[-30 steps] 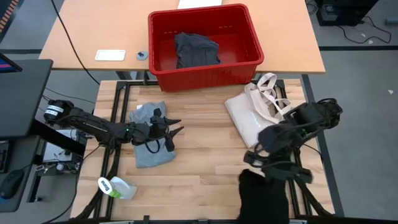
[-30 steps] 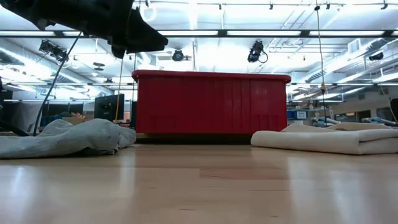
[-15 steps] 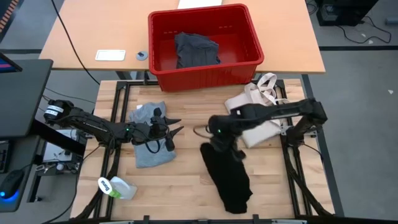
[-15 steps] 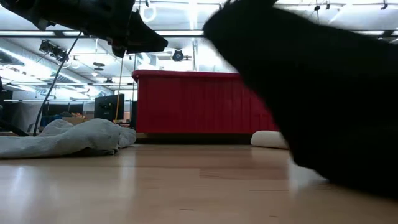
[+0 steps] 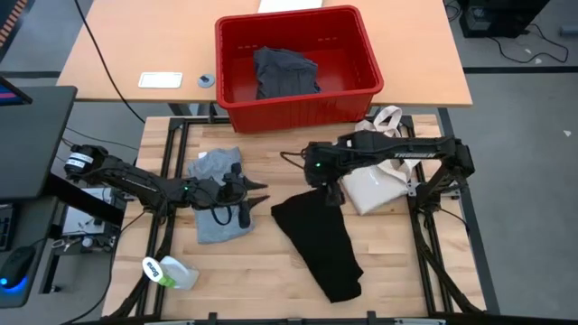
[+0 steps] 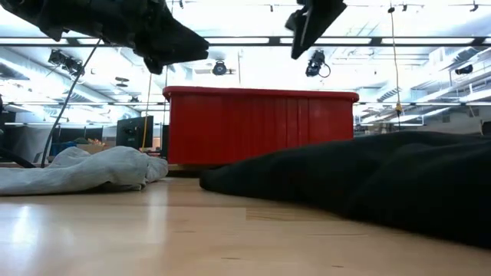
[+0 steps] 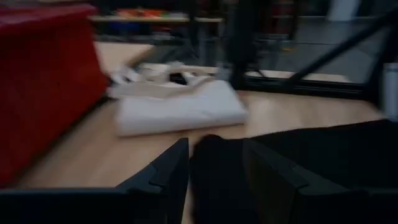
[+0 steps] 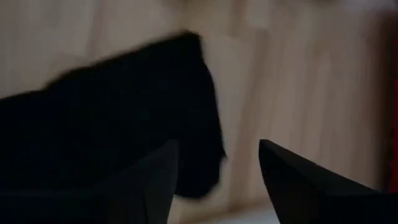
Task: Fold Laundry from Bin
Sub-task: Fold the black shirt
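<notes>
The black garment [image 5: 318,242] lies on the table's middle, running from near my right gripper toward the near edge; it also shows in the low view [image 6: 368,184]. My right gripper [image 5: 330,188] hangs open above the garment's far end [image 8: 186,74], pointing down, fingers clear of it. A light grey T-shirt [image 5: 215,221] lies crumpled on the left. My left gripper [image 5: 256,194] hovers open over the T-shirt's right edge, pointing level toward the right. The red bin [image 5: 298,110] stands at the far side with a dark grey garment [image 5: 284,72] inside.
A cream tote bag [image 5: 379,171] lies on the right, between the bin and the black garment. A white bottle with a green cap [image 5: 167,271] sits at the near left corner. Bare wood shows between the T-shirt and the black garment.
My right gripper swung from the table's near right toward the middle, sinking and turning to point down, and brought the black garment along. It then opened and let go. The garment, which hung from it, now lies stretched on the table.
</notes>
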Controlling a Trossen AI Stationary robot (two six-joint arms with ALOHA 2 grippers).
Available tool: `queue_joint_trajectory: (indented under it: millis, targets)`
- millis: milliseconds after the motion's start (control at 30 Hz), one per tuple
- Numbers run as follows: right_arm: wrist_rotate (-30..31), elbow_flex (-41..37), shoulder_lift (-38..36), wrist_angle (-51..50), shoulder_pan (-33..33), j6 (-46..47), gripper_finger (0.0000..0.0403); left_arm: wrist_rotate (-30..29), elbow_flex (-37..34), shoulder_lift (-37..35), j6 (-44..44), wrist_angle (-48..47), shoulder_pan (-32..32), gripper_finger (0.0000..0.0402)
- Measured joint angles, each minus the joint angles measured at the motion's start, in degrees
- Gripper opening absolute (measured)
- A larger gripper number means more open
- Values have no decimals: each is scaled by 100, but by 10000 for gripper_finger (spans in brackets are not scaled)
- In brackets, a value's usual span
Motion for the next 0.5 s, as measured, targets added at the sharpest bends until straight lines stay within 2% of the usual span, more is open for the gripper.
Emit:
queue_joint_trajectory:
  millis: [67, 200, 267, 500]
  targets:
    - [-20, 60, -56, -183, 5, 184, 241, 225, 1, 109, -294, -37, 8, 155]
    - [-1081, -159, -89, 60, 72, 401, 242, 523, 1, 533, -973, -16, 94, 155]
    - [-1360, -512, -94, 416, 169, 574, 240, 628, 1, 788, -1096, -56, 120, 155]
    - [-1542, -2179, -96, 1692, 936, 1579, 236, 966, 1, 1497, -1222, -30, 136, 155]
